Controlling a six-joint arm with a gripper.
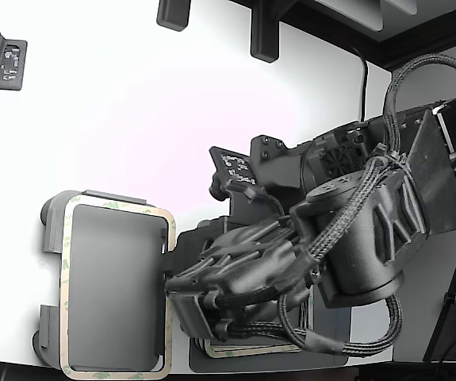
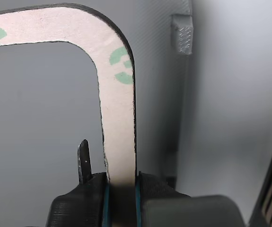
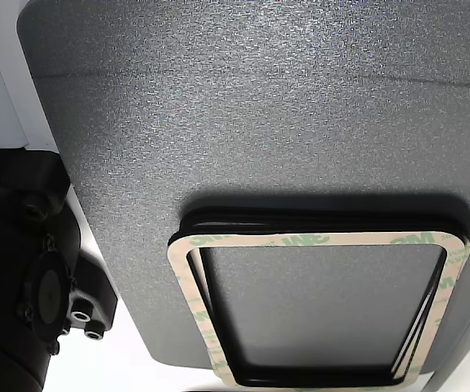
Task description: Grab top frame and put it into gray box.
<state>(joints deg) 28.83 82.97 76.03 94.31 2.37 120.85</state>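
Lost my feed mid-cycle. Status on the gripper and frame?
Gripper shut on the top frame, pinching one side. Frame over the gray box, seating not confirmed. Stack of frames on dark mat. Nothing blocking.

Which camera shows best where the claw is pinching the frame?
The wrist view: the claw is clamped on one side of the top frame, seen up close. The exterior view shows the whole frame over the gray box, but the arm hides the pinch. The other view shows only a stack of frames on a mat.

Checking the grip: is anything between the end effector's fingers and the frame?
No. In the wrist view the end effector pinches the frame directly, over the gray box.
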